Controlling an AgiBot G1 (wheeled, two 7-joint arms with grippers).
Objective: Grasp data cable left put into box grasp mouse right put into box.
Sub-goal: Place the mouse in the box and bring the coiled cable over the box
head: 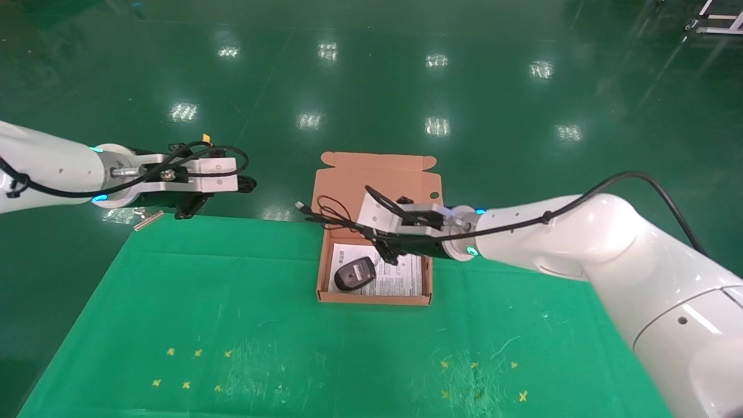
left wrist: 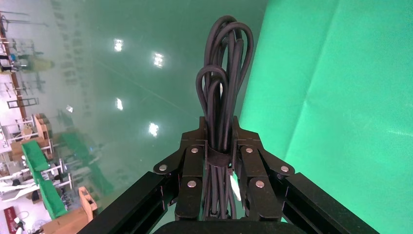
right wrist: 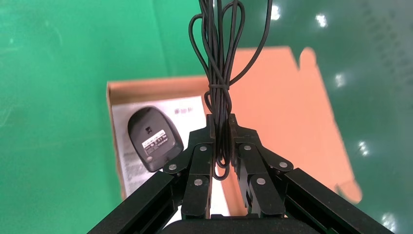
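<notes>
My left gripper (left wrist: 218,146) is clamped on the cable (left wrist: 224,83), held off the table's far left edge, above the floor. My right gripper (right wrist: 221,134) is closed on the mouse cord (right wrist: 219,63) over the box (head: 374,299). The mouse (head: 354,273) lies inside the box, belly up on the white sheet (head: 400,278), near its left wall. Lid (head: 377,174) open, laid back.

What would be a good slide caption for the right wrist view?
Right gripper holds the mouse's bundled cord above the open box; mouse lies label-up inside.
</notes>
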